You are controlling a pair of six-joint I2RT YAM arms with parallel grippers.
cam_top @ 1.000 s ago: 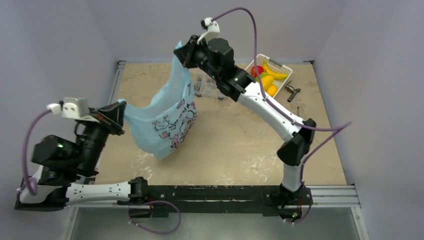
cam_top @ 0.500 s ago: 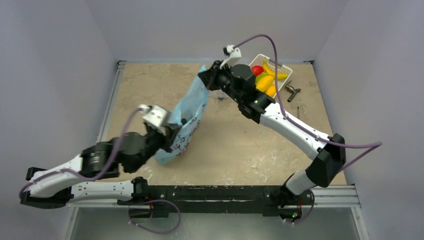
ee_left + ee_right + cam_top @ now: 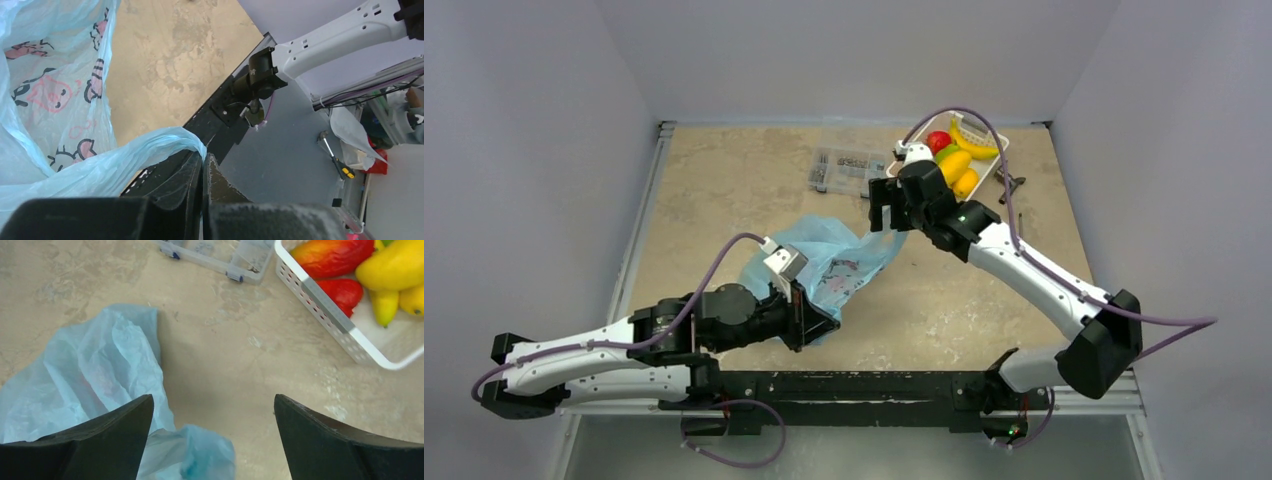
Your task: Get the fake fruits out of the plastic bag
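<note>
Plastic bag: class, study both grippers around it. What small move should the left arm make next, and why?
Probably open the left gripper and let go. It is shut on an edge of the plastic bag, which lies slack on the table with no bulge showing. The right gripper hangs open above it, and a red fruit sits in the white basket.

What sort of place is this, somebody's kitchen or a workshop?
Most likely a robotics lab test cell, not a kitchen: two robot arms are bolted to a black rail at the edge of a table boxed in by plain grey walls, with a clear parts box on it.
</note>
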